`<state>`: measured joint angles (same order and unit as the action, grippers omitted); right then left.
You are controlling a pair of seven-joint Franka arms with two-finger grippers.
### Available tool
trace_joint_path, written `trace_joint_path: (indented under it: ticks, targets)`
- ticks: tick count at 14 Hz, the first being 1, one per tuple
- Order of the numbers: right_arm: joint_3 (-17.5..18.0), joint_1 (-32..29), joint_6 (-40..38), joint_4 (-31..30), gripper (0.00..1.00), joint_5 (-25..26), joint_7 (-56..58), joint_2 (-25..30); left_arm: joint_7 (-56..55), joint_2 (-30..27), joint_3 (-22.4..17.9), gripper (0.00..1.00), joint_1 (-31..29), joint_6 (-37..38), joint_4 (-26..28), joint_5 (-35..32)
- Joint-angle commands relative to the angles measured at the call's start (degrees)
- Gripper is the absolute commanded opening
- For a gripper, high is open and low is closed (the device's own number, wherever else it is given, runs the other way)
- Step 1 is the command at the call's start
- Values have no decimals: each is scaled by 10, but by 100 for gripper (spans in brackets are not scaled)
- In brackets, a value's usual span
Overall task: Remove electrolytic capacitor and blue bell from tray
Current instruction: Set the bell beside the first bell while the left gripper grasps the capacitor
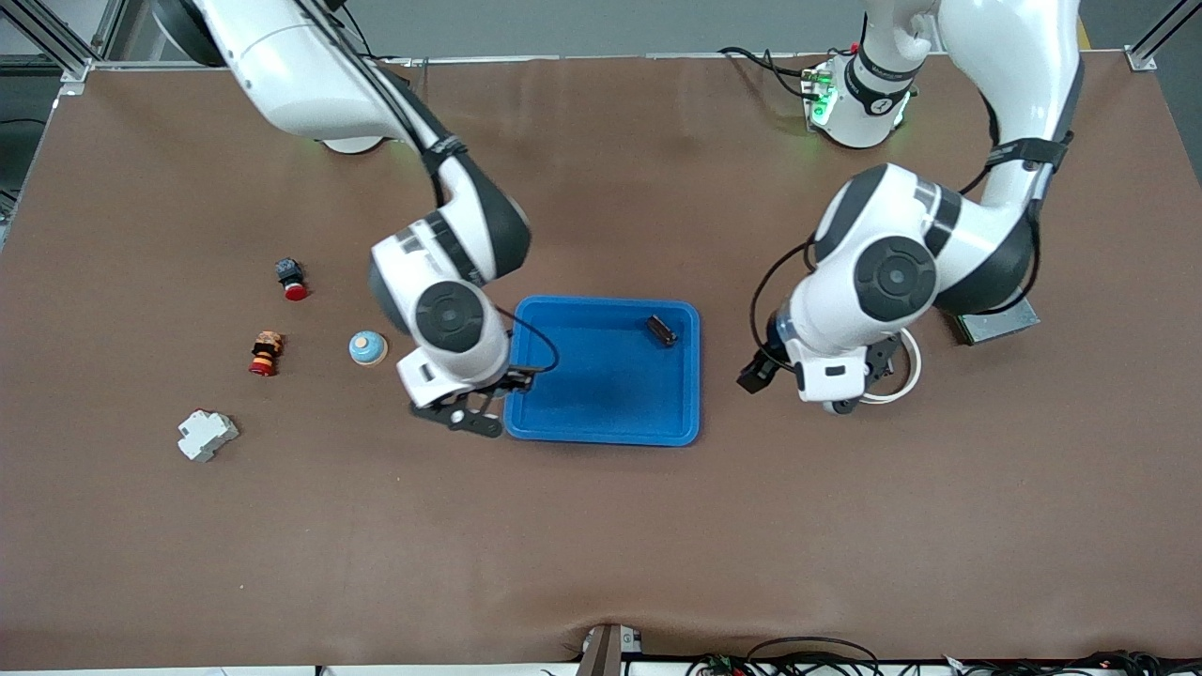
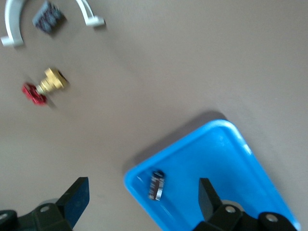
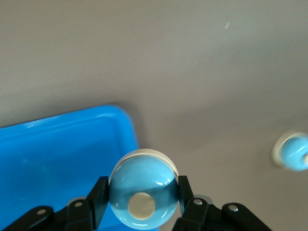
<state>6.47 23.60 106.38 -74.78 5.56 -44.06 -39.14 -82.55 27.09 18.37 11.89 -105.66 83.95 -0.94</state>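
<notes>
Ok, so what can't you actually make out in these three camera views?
- Front view: the held bell in the right gripper is hidden under that arm's wrist; only the right wrist view shows it.
- Front view: the open left gripper is masked by its own arm, which also covers part of the white ring.
- Right wrist view: the second bell is cut off by the edge.
- Capacitor in the blue tray: markings too small to read.

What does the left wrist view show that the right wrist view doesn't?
Only the left wrist view: the open left claw, a capacitor in the blue tray, a brass valve and a white clip. Only the right wrist view: the right claw shut on a blue bell, a second bell on the table. Both: the blue tray.
</notes>
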Motion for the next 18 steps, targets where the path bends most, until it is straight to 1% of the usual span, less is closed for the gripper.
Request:
trace_joint_path:
  ticks: [1, 3, 5, 8, 10, 11, 14, 18]
  targets:
    - [14, -63, 31, -95, 0, -6, 98, 65, -72, 6, -2, 100, 30, -18, -8, -1]
    - [14, -100, 90, -170, 0, -6, 171, 101, -101, 8, -2, 100, 49, -23, -7, -3]
    - [14, -136, 133, -216, 0, -6, 228, 112, -138, 20, -4, 100, 78, -48, -6, -6]
    - [14, -164, 201, -272, 0, -6, 277, 120, -217, 52, -4, 100, 109, -106, -3, -21]
    - [13, -173, 236, -300, 0, -6, 294, 123, -238, 70, -6, 100, 135, -113, 0, -46]
    - [13, -184, 260, -314, 0, -6, 312, 123, -248, 77, -5, 100, 137, -115, 3, -54]
    - [13, -217, 310, -342, 0, -6, 368, 119, -251, 81, -6, 100, 139, -175, 52, -67]
    - [13, -239, 359, -375, 0, -6, 402, 118, -251, 81, -6, 100, 150, -239, 117, -97]
